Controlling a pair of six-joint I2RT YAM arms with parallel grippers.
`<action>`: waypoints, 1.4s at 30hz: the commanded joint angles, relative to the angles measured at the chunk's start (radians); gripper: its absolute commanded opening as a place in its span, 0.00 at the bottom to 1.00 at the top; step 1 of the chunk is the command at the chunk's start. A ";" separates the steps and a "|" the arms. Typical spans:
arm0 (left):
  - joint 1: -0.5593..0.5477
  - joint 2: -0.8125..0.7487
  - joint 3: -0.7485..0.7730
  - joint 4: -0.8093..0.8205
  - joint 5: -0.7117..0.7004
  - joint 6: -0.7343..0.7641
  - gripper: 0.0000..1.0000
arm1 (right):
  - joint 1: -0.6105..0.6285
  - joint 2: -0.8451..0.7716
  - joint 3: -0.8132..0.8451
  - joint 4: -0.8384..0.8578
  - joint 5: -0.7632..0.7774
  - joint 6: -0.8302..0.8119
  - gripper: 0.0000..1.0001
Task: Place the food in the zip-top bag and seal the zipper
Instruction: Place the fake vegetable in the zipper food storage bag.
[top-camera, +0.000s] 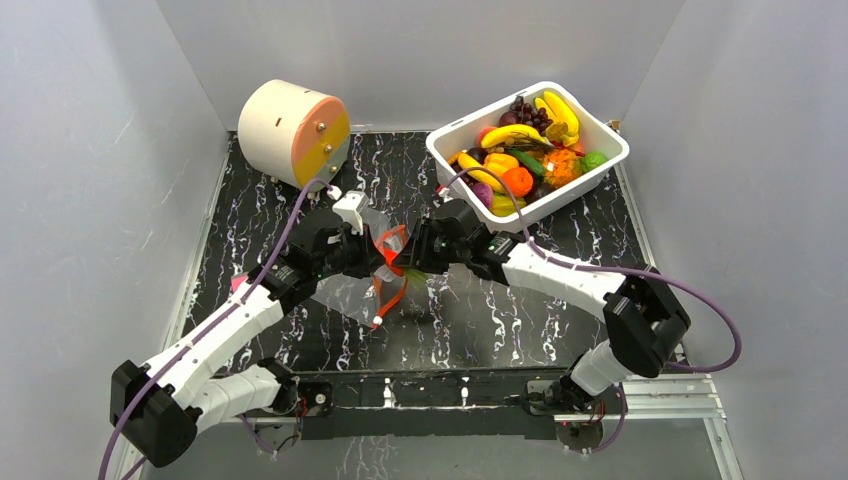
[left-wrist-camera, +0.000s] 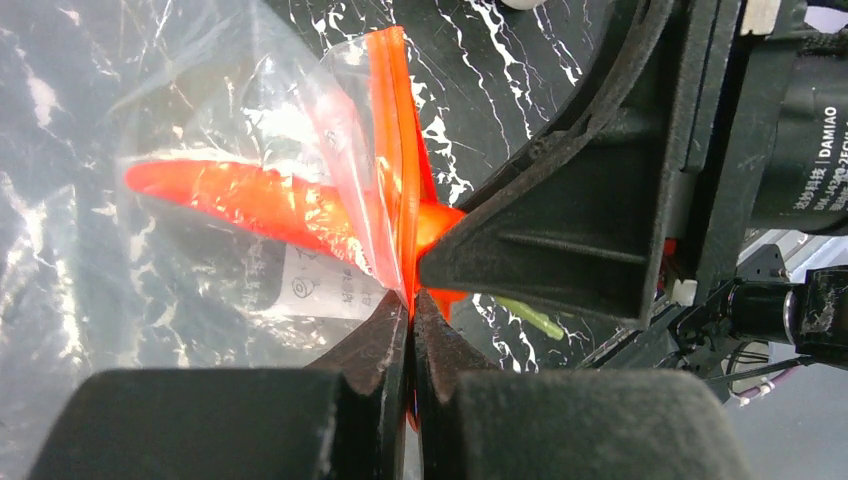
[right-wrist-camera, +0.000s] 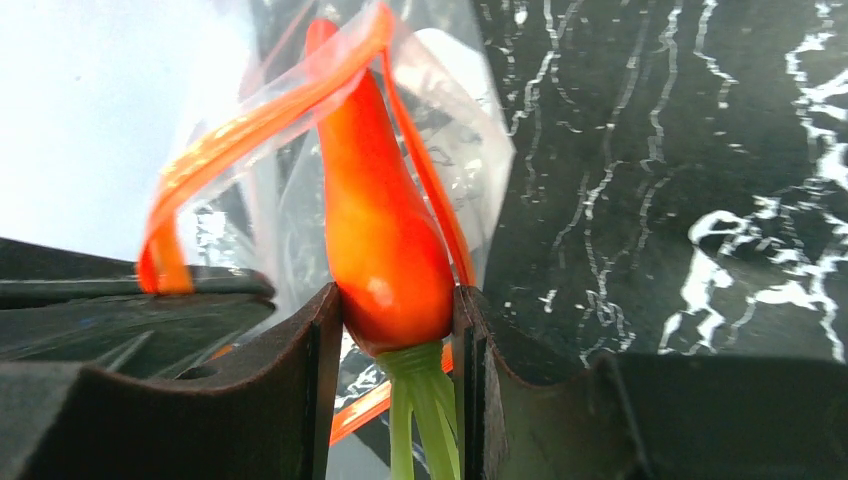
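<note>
The clear zip-top bag (top-camera: 350, 290) lies mid-table with its orange-red zipper (top-camera: 392, 285) rim lifted. My left gripper (left-wrist-camera: 411, 305) is shut on the zipper (left-wrist-camera: 397, 150) rim and holds the mouth up. My right gripper (right-wrist-camera: 398, 305) is shut on the thick end of an orange carrot (right-wrist-camera: 385, 230) with a green stalk. The carrot's tip points into the bag's mouth and shows through the plastic in the left wrist view (left-wrist-camera: 250, 200). The two grippers meet at the bag's mouth (top-camera: 395, 255). More food (top-camera: 525, 150) fills the white tub.
The white rectangular tub (top-camera: 605, 165) stands at the back right. A cream and peach cylinder (top-camera: 295, 130) lies at the back left. Grey walls close in three sides. The black marbled table surface (top-camera: 500, 320) runs in front of the arms.
</note>
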 joint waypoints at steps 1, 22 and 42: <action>-0.004 -0.005 0.009 0.036 0.026 -0.017 0.00 | 0.016 -0.011 0.020 0.159 -0.046 0.087 0.02; -0.004 -0.061 0.021 0.028 -0.078 -0.073 0.00 | 0.050 0.077 -0.024 -0.030 0.244 -0.013 0.02; -0.004 -0.017 -0.028 0.071 -0.069 -0.069 0.00 | 0.071 -0.007 0.112 -0.030 0.009 0.016 0.03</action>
